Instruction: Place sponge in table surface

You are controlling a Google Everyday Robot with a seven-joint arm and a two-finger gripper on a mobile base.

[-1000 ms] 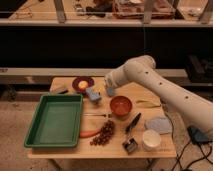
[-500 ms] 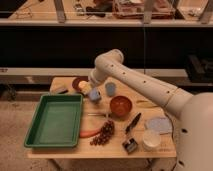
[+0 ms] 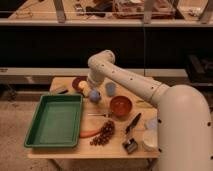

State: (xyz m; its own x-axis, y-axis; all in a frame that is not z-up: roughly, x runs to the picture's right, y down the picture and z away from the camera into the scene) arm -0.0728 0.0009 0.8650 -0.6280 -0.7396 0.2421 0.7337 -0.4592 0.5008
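Item: sponge, to be set down on bare wood. Nearest me, along the front of the table surface (image 3: 90, 148), lie a carrot (image 3: 89, 133) and a bunch of grapes (image 3: 103, 133), with the green tray (image 3: 54, 96) alongside them; none of these is a landing place. Further in stands an orange bowl (image 3: 120, 106). Beyond it is the item itself: the sponge (image 3: 95, 95), a small pale blue-grey block, low at the tip of the gripper (image 3: 90, 90), between the tray's far corner and the blue cup (image 3: 110, 88). I cannot tell whether the gripper holds the sponge or merely hangs over it, nor whether the sponge is already resting on the wood. Handling, by my judgement: very light, soft, squashes and springs back, not slippery, not fragile, and unharmed by a short drop. Best hold is across two opposite flat sides, gently, so that it does not bulge out. The free wood around it is narrow, so I would release low.
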